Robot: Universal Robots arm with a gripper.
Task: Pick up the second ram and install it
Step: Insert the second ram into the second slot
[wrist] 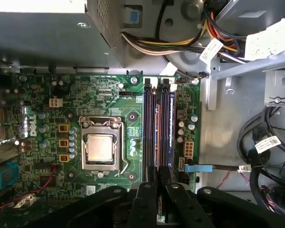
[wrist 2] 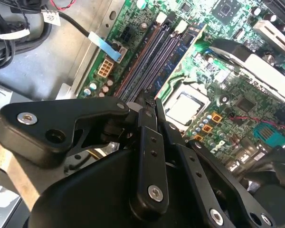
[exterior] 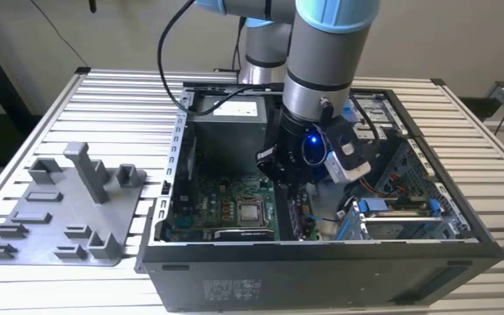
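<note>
The black fingers (wrist: 146, 195) of the gripper (wrist: 157, 173) are seen drawn almost together in both wrist views, closed on the second ram (wrist: 157, 137), a thin, long dark memory stick that is presented edge-on. The stick is held upright between the fingertips and runs straight away from them along the bank of long dark memory slots (wrist: 167, 123). It is directly over or in that bank, but whether it is seated cannot be told.

Just beside the slots, the square metal-capped processor socket (wrist: 100, 146) is found on the large green motherboard (wrist: 104, 97). A pale blue flat cable connector (wrist: 198, 167) lies on the other side, near the end of the slots closest to the fingers. Beyond the board, the grey perforated metal power supply box (wrist: 47, 28) and a bundle of coloured wires (wrist: 147, 40) are seen.

In the exterior view, the grey-and-blue robot arm (exterior: 322, 59) is seen reaching down into the open black computer case (exterior: 322, 269), which is set on a slatted metal surface (exterior: 121, 105). A grey plastic fixture plate (exterior: 60, 223) with upright blocks is placed on the surface at the exterior view's left, well apart from the gripper.
</note>
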